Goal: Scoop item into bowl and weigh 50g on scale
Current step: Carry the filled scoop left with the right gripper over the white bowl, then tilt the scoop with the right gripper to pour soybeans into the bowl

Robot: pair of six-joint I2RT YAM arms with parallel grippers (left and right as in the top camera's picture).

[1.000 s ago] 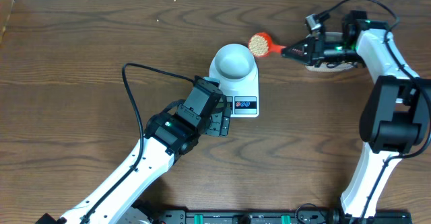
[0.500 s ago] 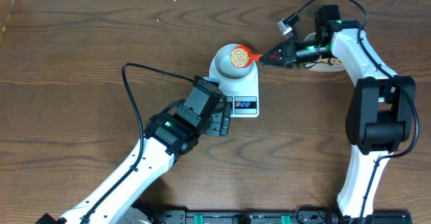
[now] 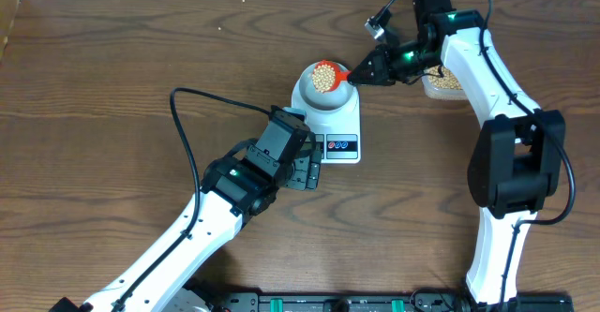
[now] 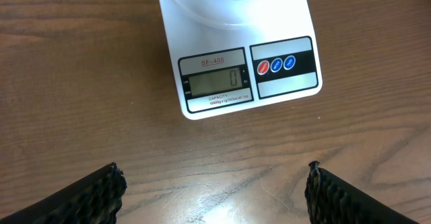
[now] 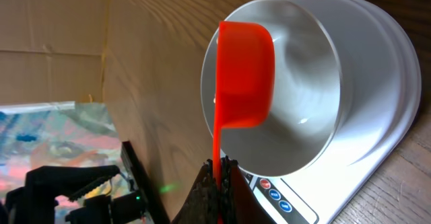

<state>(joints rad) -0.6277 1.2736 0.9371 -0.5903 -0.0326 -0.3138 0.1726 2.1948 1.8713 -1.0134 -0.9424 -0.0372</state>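
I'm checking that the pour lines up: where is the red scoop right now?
The red scoop hangs over the white bowl on the scale, upper middle of the overhead view, its handle clamped in the right gripper.

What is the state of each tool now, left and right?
Left tool: open, holding nothing.
Right tool: closed on the red scoop, which carries beans above the bowl.

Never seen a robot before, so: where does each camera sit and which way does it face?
Overhead: above the table, looking down; left arm, right arm show.
Left wrist: faces down at the scale; open left gripper's tips show.
Right wrist: looks along the red scoop into the bowl; right gripper shows.
All share the scale.
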